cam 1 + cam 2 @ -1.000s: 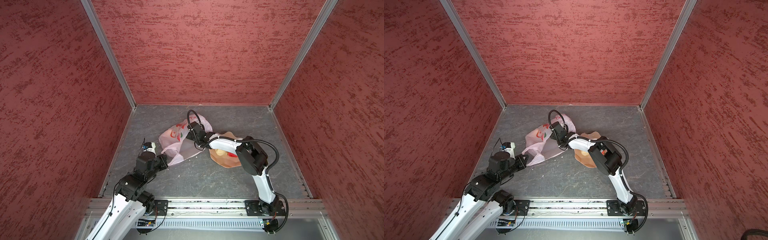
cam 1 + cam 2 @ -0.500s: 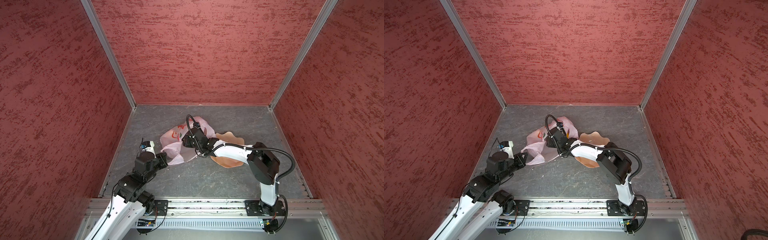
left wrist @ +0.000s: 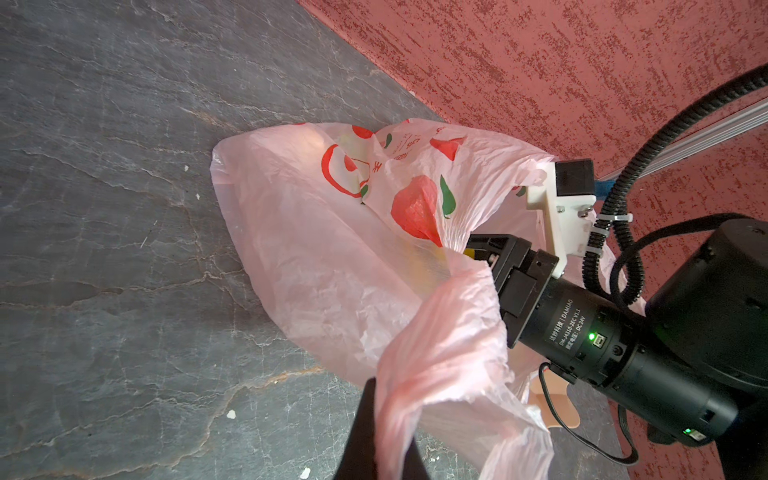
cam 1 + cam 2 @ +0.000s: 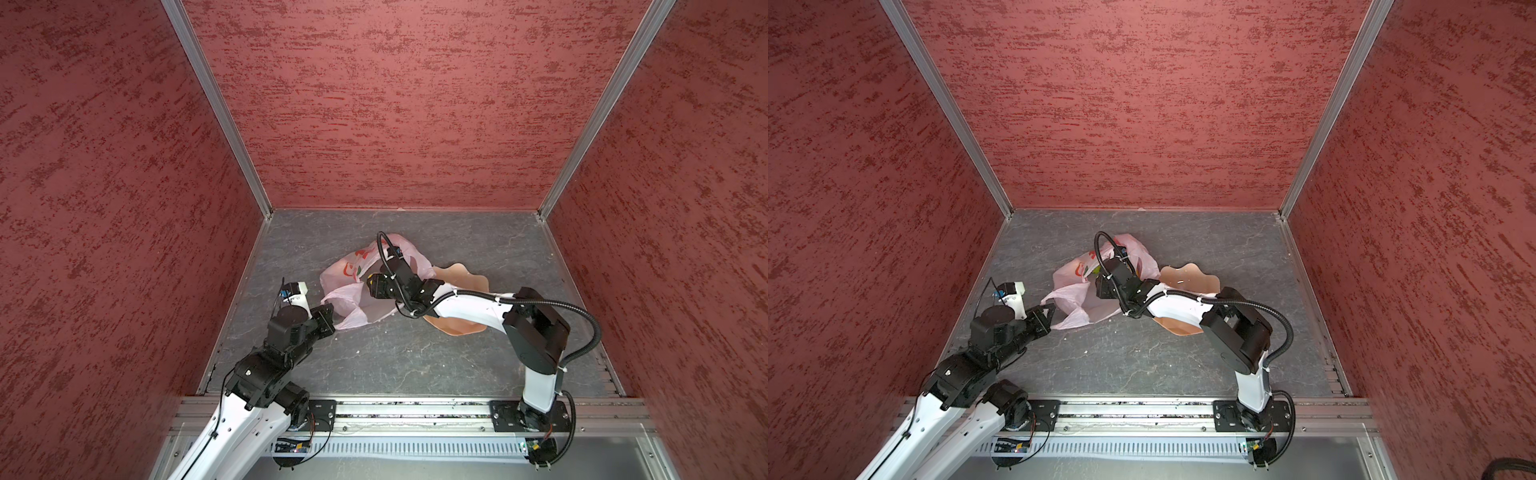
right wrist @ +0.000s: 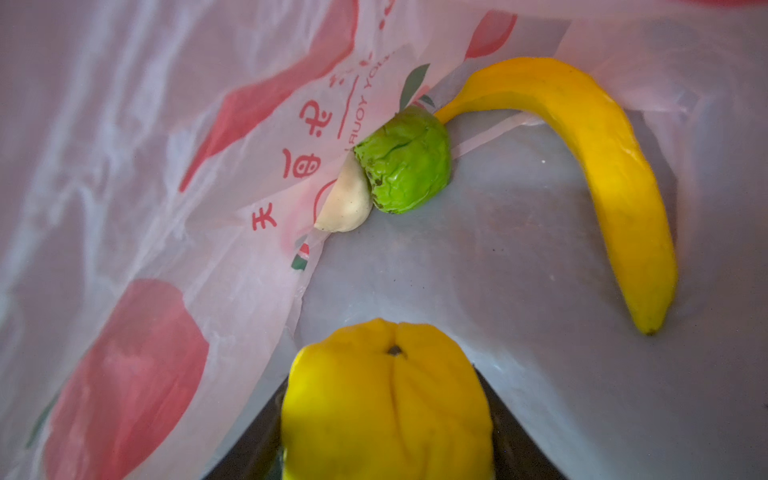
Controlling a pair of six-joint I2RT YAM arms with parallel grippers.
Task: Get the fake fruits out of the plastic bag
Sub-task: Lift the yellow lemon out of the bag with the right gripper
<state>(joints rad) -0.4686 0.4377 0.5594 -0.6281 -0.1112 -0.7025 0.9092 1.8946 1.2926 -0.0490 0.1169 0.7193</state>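
Note:
The pale-pink plastic bag [image 4: 343, 271] [image 4: 1073, 272] lies crumpled on the grey floor. My left gripper [image 4: 332, 312] [image 3: 384, 415] is shut on one of its loop handles. My right gripper [image 4: 372, 286] [image 4: 1100, 287] reaches into the bag's mouth and is shut on a yellow round fruit [image 5: 386, 395]. Inside the bag, the right wrist view shows a long yellow banana [image 5: 602, 166], a green round fruit [image 5: 407, 162] and a beige lumpy one [image 5: 349, 203] tucked against the printed plastic [image 5: 124, 166]. From above, the plastic and my right wrist hide these three fruits.
A peach scalloped bowl [image 4: 461, 274] [image 4: 1187, 278] sits just right of the bag, partly under my right forearm. Red textured walls close in three sides. A metal rail [image 4: 415, 409] runs along the front edge.
My right gripper has shifted toward the front at the bag's mouth, its forearm sinking lower and the elbow swinging right. The left arm has stayed put.

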